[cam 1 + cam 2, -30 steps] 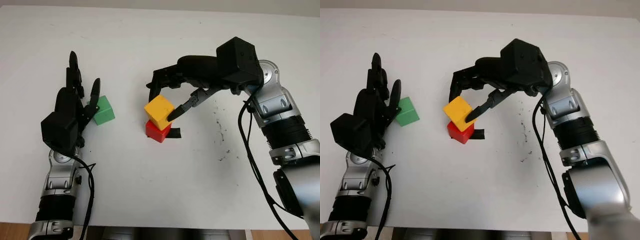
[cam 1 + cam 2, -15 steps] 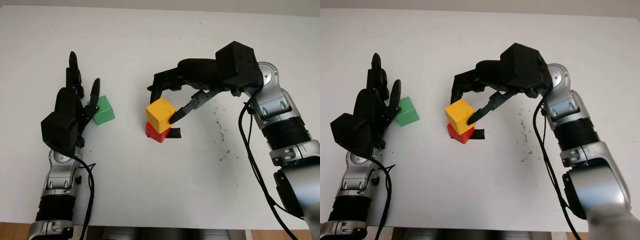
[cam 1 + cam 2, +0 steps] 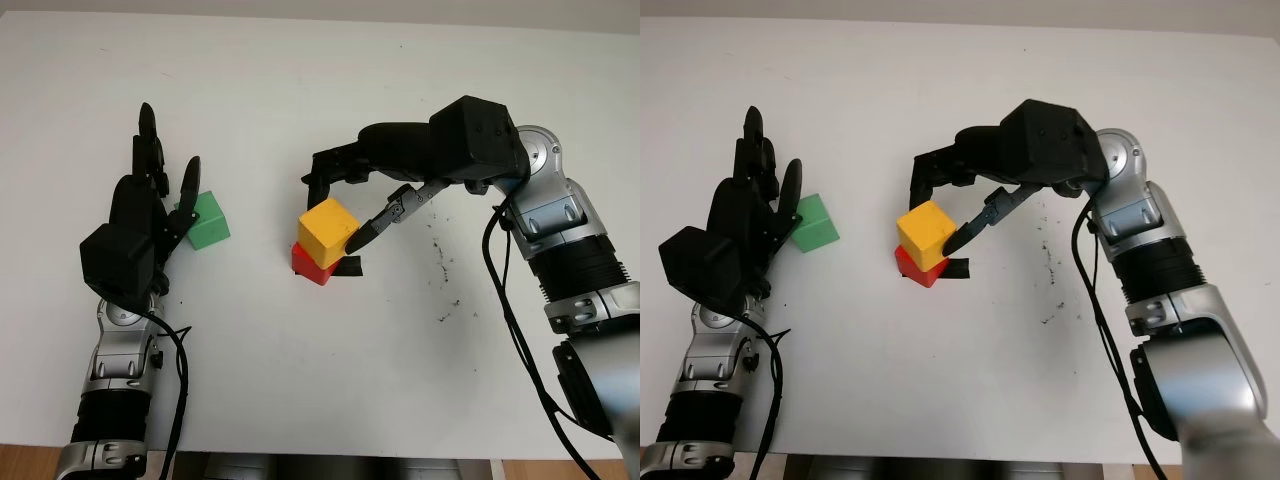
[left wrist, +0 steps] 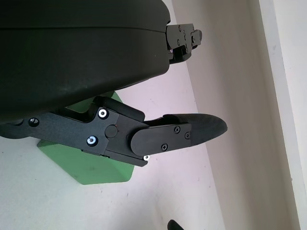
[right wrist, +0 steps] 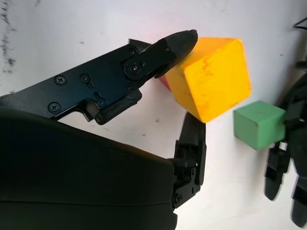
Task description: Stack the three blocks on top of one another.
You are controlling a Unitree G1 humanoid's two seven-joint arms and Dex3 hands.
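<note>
Stacking was mid-way: the right hand (image 3: 335, 205) sat over the middle of the counter (image 3: 300, 80), fingers curled around the yellow block (image 3: 327, 231), one fingertip (image 5: 184, 38) touching its side. The yellow block sat on the red block (image 3: 309, 266), turned a bit off square and overhanging; whether the grip was firm or letting go, cannot tell for sure, but it looked like contact on two sides. A small black mark (image 3: 349, 267) lay on the counter just beside the red block.

The left hand (image 3: 150, 215) was open near the counter's left edge, holding nothing, just beside the green block (image 3: 207, 220), which sat alone on the counter, well apart from the other two.

Judgement: blocks looked light, rigid, smooth-faced, likely a bit slippery against hard fingers. Best hold would be on two opposite flat sides, at mid-height, not on corners. The yellow one probably needed squaring over the red before release, or the green on top could tip the pile.
</note>
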